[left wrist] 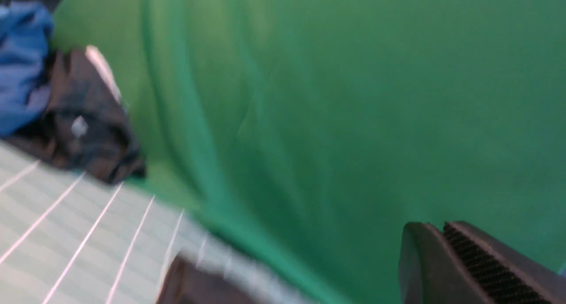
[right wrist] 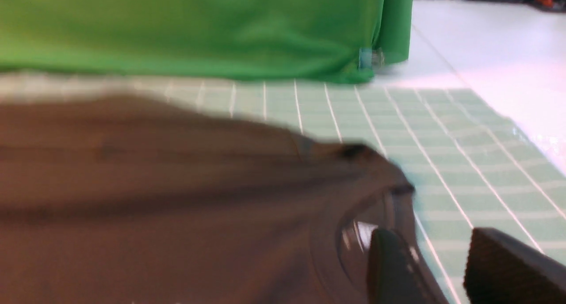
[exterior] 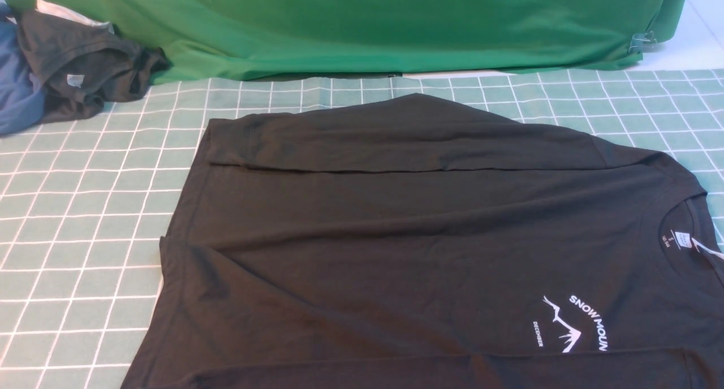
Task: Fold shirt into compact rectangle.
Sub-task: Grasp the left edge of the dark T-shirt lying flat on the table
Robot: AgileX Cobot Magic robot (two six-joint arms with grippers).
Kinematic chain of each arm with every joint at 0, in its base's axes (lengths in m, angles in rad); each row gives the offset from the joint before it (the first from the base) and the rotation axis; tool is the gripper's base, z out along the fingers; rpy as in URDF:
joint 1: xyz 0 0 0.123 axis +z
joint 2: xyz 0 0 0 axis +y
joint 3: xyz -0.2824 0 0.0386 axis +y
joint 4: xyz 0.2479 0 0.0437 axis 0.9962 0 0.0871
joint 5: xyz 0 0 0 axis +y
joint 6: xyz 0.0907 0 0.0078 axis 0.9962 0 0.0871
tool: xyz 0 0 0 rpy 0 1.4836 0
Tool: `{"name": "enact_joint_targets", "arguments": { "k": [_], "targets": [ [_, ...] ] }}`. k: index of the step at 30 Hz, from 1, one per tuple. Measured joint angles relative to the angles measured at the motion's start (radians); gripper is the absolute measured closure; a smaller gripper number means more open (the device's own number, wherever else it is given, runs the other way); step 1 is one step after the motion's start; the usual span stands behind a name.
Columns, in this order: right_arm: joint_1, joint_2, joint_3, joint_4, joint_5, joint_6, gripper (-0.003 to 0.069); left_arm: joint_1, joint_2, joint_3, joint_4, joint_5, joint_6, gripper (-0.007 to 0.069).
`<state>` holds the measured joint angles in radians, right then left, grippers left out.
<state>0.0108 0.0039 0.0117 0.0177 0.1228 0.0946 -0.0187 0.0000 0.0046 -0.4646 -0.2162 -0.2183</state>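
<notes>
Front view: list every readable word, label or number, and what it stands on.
"SNOW MOUN": white print on shirt chest.
"DECEMBER": small print beside it.
Neck label: too small to read.
Grey tag on dark garment: too small to read.
Wrist views: nothing legible.

We see a large black cotton long-sleeved shirt [exterior: 396, 236] bearing a white mountain print [exterior: 571, 324], a pale green tablecloth [exterior: 85, 219] gridded in white, and a plain green drape [exterior: 367, 21].

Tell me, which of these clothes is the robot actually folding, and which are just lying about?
In the job: black shirt with the white mountain print, spread on the checked tablecloth.

Just lying about: smaller dark garment with a grey tag; blue garment beside it; green cloth behind.
</notes>
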Motion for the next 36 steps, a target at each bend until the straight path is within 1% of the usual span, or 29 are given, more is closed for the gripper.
{"name": "enact_joint_targets", "arguments": {
  "k": [1,2,4,7,10,11,13,14,15,17,19,21,22,23,25,27,28,29,30,31,33,35,36],
  "targets": [
    [0.000,0.000,0.000,0.008,-0.039,0.062,0.0417,0.000,0.000,0.000,-0.001,-0.057,-0.035,0.0610],
    [0.000,0.000,0.000,0.021,-0.123,0.174,0.0417,0.000,0.000,0.000,0.001,-0.148,-0.094,0.0610],
    [0.000,0.000,0.000,0.029,-0.223,0.270,0.0417,0.000,-0.001,-0.004,0.021,-0.217,-0.151,0.0610],
    [0.000,0.000,0.000,0.034,-0.301,0.314,0.0417,0.000,-0.001,-0.051,0.071,-0.173,-0.196,0.0610],
    [0.000,0.000,0.000,0.034,-0.363,0.323,0.0417,0.000,0.023,-0.177,0.118,0.002,-0.210,0.0610],
    [0.000,0.000,0.000,0.034,-0.371,0.323,0.0417,0.000,0.031,-0.195,0.120,0.016,-0.212,0.0610],
    [0.000,0.000,0.000,0.034,-0.405,0.323,0.0417,0.000,0.109,-0.305,0.145,0.223,-0.217,0.0610],
    [0.000,0.000,0.000,0.034,-0.421,0.323,0.0417,0.000,0.151,-0.350,0.150,0.312,-0.217,0.0610],
    [0.000,0.000,0.000,0.034,-0.436,0.325,0.0417,0.000,0.178,-0.385,0.152,0.368,-0.217,0.0610],
    [0.000,0.000,0.000,0.036,-0.482,0.334,0.0417,0.000,0.282,-0.455,0.153,0.557,-0.203,0.0610],
    [0.000,0.000,0.000,0.037,-0.555,0.350,0.0417,0.000,0.398,-0.512,0.145,0.734,-0.157,0.0610],
    [0.000,0.000,0.000,0.037,-0.638,0.385,0.0417,0.000,0.520,-0.546,0.130,0.878,-0.076,0.0610],
    [0.000,0.000,0.000,0.037,-0.673,0.399,0.0417,0.000,0.568,-0.552,0.125,0.922,-0.053,0.0610],
    [0.000,0.000,0.000,0.037,-0.696,0.417,0.0417,0.000,0.637,-0.553,0.115,0.972,-0.005,0.0610],
    [0.000,0.000,-0.006,0.037,-0.693,0.435,0.0417,0.000,0.700,-0.553,0.111,1.011,0.022,0.0610],
    [0.000,0.003,-0.070,0.022,-0.567,0.466,0.0418,-0.001,0.804,-0.554,0.091,1.057,0.087,0.0611],
    [0.000,0.013,-0.145,0.001,-0.463,0.476,0.0432,-0.001,0.845,-0.554,0.083,1.070,0.116,0.0617],
    [0.000,0.014,-0.157,-0.006,-0.444,0.477,0.0435,-0.001,0.851,-0.554,0.082,1.072,0.120,0.0617],
    [0.000,0.032,-0.246,-0.030,-0.306,0.472,0.0468,-0.001,0.888,-0.555,0.078,1.085,0.144,0.0621],
    [0.006,0.066,-0.325,-0.047,-0.197,0.442,0.0525,-0.001,0.914,-0.557,0.078,1.092,0.155,0.0622],
    [0.025,0.127,-0.438,-0.050,-0.035,0.351,0.0595,-0.001,0.951,-0.559,0.078,1.095,0.170,0.0622],
    [0.056,0.205,-0.542,-0.037,0.085,0.241,0.0622,-0.001,0.975,-0.559,0.081,1.099,0.174,0.0622],
    [0.077,0.254,-0.604,-0.026,0.174,0.174,0.0629,-0.001,0.997,-0.559,0.085,1.099,0.175,0.0622]
  ]
}}
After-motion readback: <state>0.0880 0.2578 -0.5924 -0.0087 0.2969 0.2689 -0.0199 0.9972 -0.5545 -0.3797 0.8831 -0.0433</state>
